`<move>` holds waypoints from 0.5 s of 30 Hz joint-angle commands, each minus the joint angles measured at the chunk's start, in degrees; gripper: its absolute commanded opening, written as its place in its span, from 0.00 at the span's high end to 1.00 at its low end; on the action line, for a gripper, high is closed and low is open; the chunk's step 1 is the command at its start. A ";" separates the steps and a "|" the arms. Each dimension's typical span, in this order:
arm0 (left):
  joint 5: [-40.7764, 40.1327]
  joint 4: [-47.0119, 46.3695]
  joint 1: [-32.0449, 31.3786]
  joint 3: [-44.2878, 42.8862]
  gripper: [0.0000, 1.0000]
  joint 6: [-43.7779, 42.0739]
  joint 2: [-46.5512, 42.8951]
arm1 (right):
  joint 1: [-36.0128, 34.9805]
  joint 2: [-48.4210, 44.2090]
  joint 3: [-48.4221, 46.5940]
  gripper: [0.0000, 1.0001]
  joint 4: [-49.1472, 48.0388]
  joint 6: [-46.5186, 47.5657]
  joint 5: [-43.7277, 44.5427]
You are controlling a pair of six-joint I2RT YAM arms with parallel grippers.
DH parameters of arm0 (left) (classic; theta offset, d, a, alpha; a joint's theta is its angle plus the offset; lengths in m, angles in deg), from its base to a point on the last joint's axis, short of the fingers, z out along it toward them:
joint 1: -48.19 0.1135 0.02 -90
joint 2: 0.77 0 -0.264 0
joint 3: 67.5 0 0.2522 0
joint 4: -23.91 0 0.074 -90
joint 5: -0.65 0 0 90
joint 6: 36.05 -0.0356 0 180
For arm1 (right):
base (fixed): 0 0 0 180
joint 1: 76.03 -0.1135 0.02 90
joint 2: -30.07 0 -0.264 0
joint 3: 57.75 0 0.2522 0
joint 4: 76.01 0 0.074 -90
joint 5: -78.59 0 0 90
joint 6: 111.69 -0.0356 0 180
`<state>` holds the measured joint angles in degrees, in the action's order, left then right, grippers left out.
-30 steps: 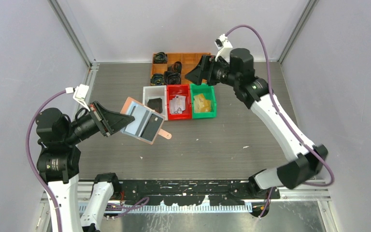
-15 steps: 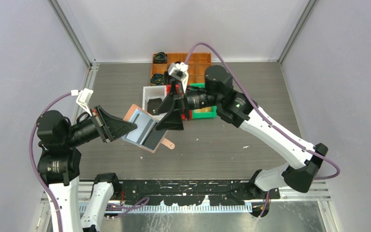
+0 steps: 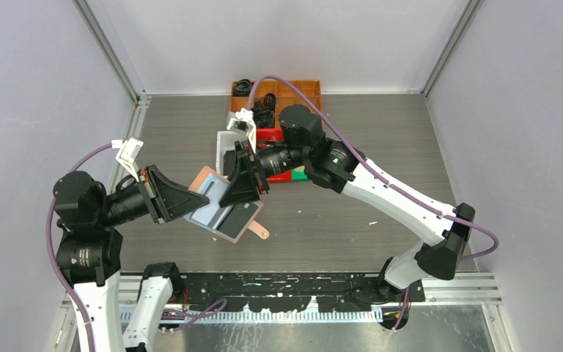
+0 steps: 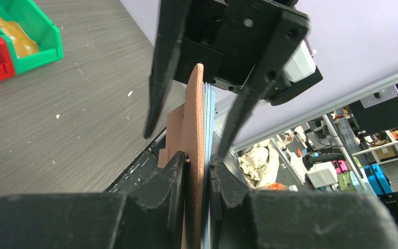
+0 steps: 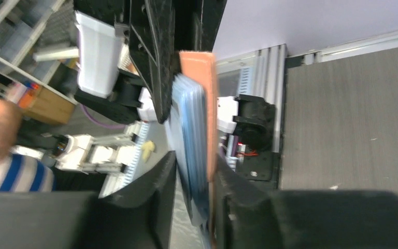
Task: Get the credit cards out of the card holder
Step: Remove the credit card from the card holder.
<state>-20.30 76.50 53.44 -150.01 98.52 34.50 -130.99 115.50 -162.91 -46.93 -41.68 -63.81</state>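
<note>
My left gripper [image 3: 193, 202] is shut on the near-left edge of the card holder [image 3: 207, 211] and holds it above the table. The holder has a tan-pink back and a grey-blue face. A black credit card [image 3: 241, 217] sits in its pocket, and the strap tab [image 3: 261, 234] sticks out to the right. In the left wrist view the holder [image 4: 194, 114] stands edge-on between my fingers [image 4: 197, 158]. My right gripper [image 3: 242, 188] is open and straddles the holder's far edge. In the right wrist view [image 5: 193, 167] its one finger lies near the tan back [image 5: 198, 78] and the other stands off the blue face.
White [image 3: 226, 138], red [image 3: 267, 135] and green [image 3: 298, 174] bins stand behind the holder, partly hidden by the right arm. An orange tray [image 3: 302, 91] with black coiled bundles is at the back. The green bin [image 4: 41, 49] holds yellow flat pieces.
My right arm has swung from the bins at the back down to the holder, and its open fingers now straddle the far edge. The left gripper has moved the holder slightly toward the front.
</note>
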 commanded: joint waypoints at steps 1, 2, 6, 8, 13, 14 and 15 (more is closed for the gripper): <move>1.58 -3.79 -0.06 -1.82 1.00 1.84 -0.42 | -0.28 -0.66 -0.10 0.83 -10.40 -6.15 -1.54; 0.48 -3.56 0.00 -1.83 1.00 1.97 -0.60 | -0.27 -0.87 0.43 0.95 -11.79 -7.06 -1.08; -1.11 -3.67 -0.04 -1.74 0.63 2.16 -1.07 | -0.12 -2.11 2.85 0.99 -14.92 -9.57 3.85; -1.50 -3.04 0.02 -1.65 0.50 1.74 -0.98 | 0.19 -3.30 4.87 0.99 -18.20 -11.30 7.35; -2.75 -2.36 -0.03 -1.37 0.44 1.45 -1.90 | 0.93 -8.40 15.08 0.99 -34.51 -20.11 22.89; -3.44 -2.62 -0.02 -1.20 0.43 1.78 -2.21 | 0.99 -9.51 17.29 0.99 -36.92 -22.16 25.15; -4.18 -3.04 -0.05 -0.94 0.42 2.15 -2.62 | 0.99 -10.17 19.22 0.99 -41.48 -24.19 26.23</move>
<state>-24.69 75.21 53.47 -150.23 99.31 34.17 -131.47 110.80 -148.55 -68.38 -57.29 -54.54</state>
